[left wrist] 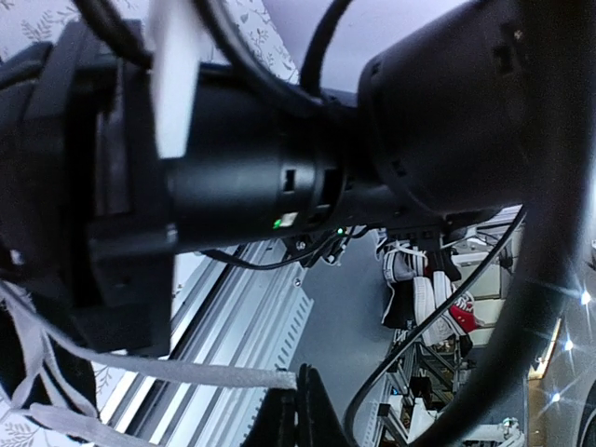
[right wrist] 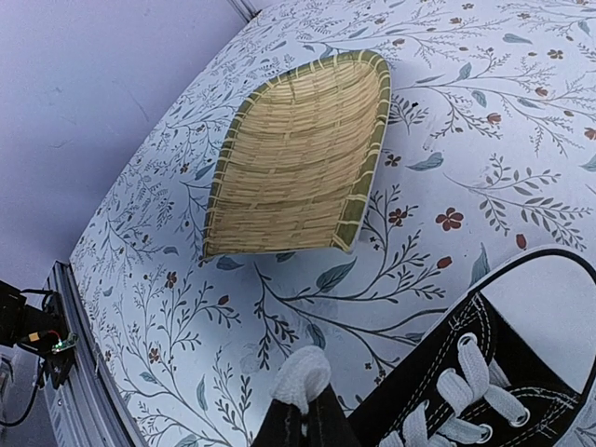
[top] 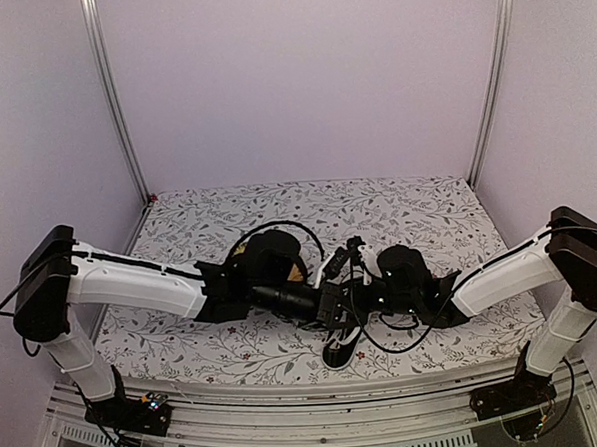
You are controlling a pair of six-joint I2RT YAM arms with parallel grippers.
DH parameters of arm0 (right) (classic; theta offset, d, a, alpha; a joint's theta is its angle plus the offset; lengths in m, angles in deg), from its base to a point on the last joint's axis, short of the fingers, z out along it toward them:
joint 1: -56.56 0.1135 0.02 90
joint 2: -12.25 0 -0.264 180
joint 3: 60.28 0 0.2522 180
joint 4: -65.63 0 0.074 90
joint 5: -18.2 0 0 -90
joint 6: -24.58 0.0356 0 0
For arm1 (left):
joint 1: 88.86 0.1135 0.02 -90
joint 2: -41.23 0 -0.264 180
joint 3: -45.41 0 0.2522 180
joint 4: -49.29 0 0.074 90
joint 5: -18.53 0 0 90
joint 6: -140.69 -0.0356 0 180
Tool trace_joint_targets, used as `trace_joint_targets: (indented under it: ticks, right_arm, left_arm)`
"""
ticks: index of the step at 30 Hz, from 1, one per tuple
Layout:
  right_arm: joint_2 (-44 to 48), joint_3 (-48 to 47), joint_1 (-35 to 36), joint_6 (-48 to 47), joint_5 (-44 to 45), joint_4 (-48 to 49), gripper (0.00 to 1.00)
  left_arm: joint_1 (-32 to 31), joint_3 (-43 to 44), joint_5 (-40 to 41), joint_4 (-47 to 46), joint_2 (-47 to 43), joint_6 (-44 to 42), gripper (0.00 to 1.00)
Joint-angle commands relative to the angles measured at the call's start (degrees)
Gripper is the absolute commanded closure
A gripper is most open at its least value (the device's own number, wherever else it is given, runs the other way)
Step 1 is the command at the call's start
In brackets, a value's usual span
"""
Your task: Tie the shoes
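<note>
The black sneaker (right wrist: 419, 372) sits on the floral tablecloth (right wrist: 484, 121) near the table's front edge, beneath where the two arms meet, close to a woven bamboo tray (right wrist: 298, 158) but not touching it. The right gripper (right wrist: 305, 414) is pinched tight on a white lace loop (right wrist: 303, 372). The left gripper (left wrist: 296, 400) is clamped on a taut lace strand (left wrist: 205, 372).

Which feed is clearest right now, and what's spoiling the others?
Right wrist: sharp, bright, sneaker and lace crisp, wide-angle bend at edges. Left wrist: dark, close-up arm fills it, light flares at right. Top external: even, soft light, arms hide most of the sneaker.
</note>
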Motion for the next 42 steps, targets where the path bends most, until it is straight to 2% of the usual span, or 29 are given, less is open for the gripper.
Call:
trace_joint_targets:
  ticks: [1,5,10,13,17,20,22,25,27,33,39,42]
  right_arm:
    - [-1.25,-1.31,0.12,0.47,0.24,0.22,0.98]
    - [-0.34,-0.9,-0.16,0.35,0.11,-0.16,0.98]
    - [0.24,-0.81,-0.34,0.68,-0.98,-1.46,0.98]
    - [-0.23,-1.95,-0.36,0.82,-2.5,-2.66,0.98]
    - [-0.22,-2.87,-0.37,0.86,-2.85,-3.81,0.98]
    - [-0.24,-3.78,-0.39,0.24,-3.21,-4.82,0.98]
    - [-0.4,-4.16,-0.35,-0.24,-3.18,-5.12,0.98]
    - [-0.23,-4.32,-0.35,-1.12,-3.19,-5.45,0.98]
    - [0.36,-4.18,-0.4,-1.57,-2.66,-5.63,0.98]
    - [2.01,-4.23,-0.34,-3.12,-0.97,-6.36,0.98]
    - [3.27,-4.51,-0.41,-2.81,0.03,-6.99,0.98]
    - [3.86,-4.17,-0.35,-2.7,0.79,-7.3,0.98]
  left_arm:
    - [-2.88,4.91,-1.59,-0.28,0.94,-0.13,1.0]
    - [-3.01,6.4,3.88,12.73,-0.75,-5.13,1.0]
    - [-3.03,8.81,18.75,34.89,-4.95,-12.87,1.0]
    - [-2.51,9.79,25.54,44.08,-6.53,-15.45,1.0]
    - [-1.46,12.69,17.65,49.52,-6.36,-17.52,1.0]
    - [-1.55,13.99,9.97,50.91,-6.28,-16.05,1.0]
    - [-1.82,13.27,5.05,48.67,-6.75,-13.63,1.0]
    - [-2.66,10.73,-0.64,38.88,-7.92,-7.82,1.0]
    - [-3.1,9.99,-1.4,32.32,-7.84,-4.73,1.0]
    - [-5.47,10.86,7.28,19.44,-4.2,-2.76,1.0]
    - [-6.2,2.28,12.33,-2.93,-1.91,4.85,1.0]
    - [-6.92,0.54,14.06,-7.43,0.36,6.59,1.0]
